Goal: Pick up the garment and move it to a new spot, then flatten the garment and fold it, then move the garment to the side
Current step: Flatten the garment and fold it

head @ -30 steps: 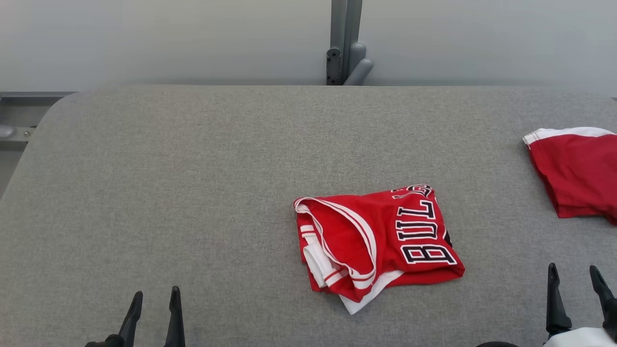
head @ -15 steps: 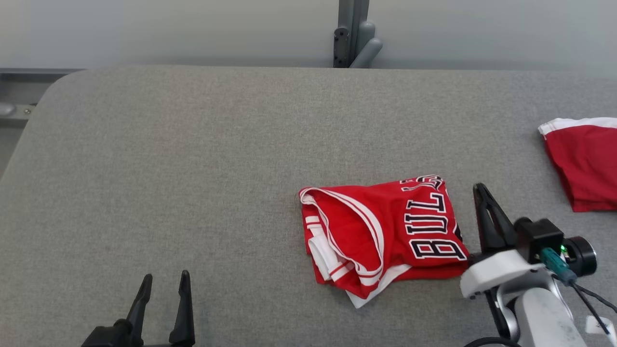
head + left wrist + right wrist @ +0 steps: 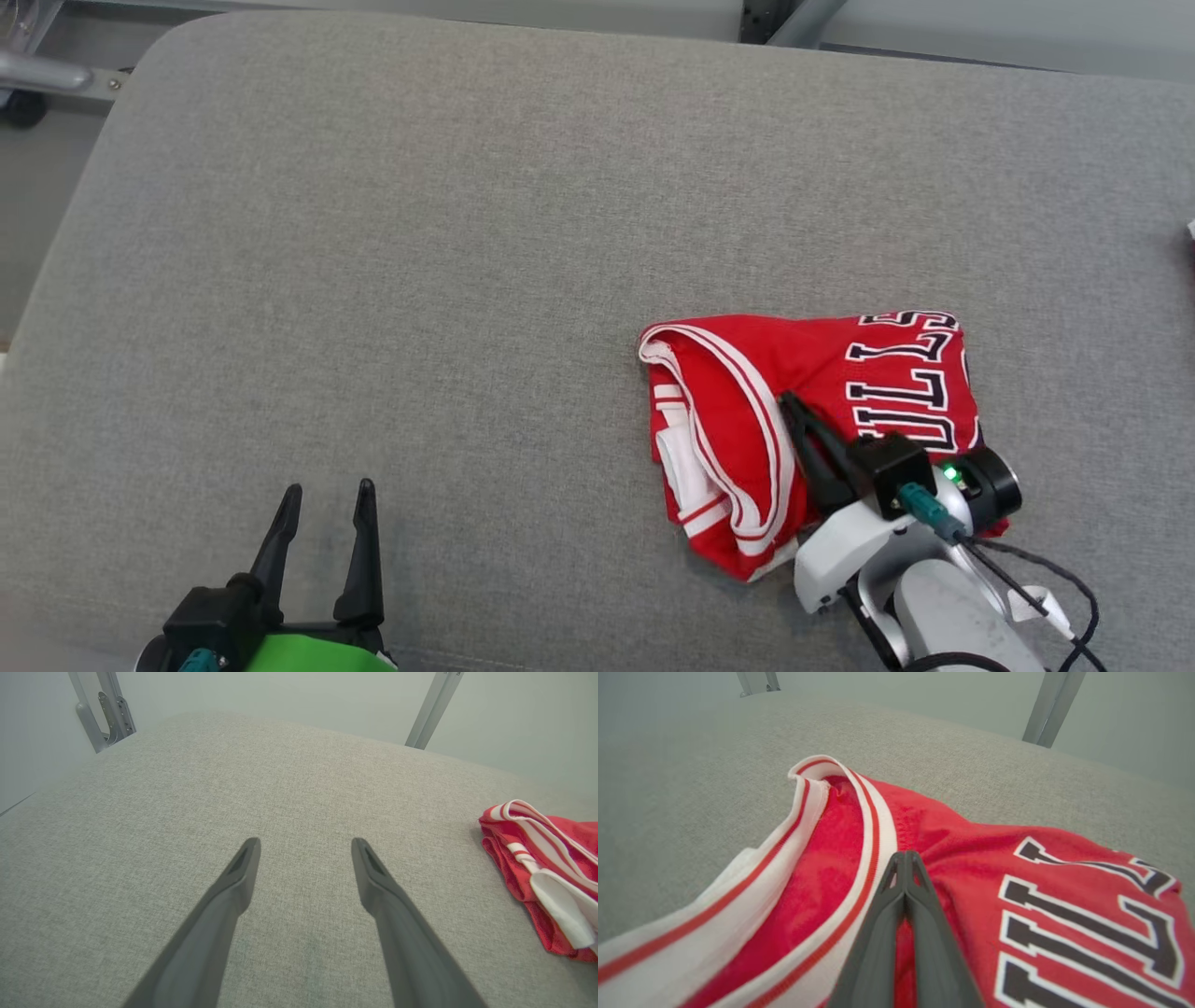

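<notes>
The garment (image 3: 728, 392) is a crumpled red jersey with white trim and black lettering, lying right of centre on the grey padded table (image 3: 373, 233). My right gripper (image 3: 789, 399) reaches in from the lower right, shut, its tips resting over the jersey beside the white-striped edge. In the right wrist view the closed fingertips (image 3: 904, 855) lie on the red cloth (image 3: 1064, 896); no fabric shows pinched between them. My left gripper (image 3: 327, 490) stands open near the front left, apart from the jersey. Its wrist view shows the spread fingers (image 3: 303, 844) over bare table and the jersey (image 3: 537, 868) to the right.
Grey metal frame posts (image 3: 107, 709) stand behind the table's far edge. The table's rounded left corner (image 3: 140, 56) drops off to the floor. Wide bare fabric surface stretches left of and behind the jersey.
The head camera has tilted down. My right gripper has come from the lower right in over the jersey and gone from open to shut. The left gripper stays open.
</notes>
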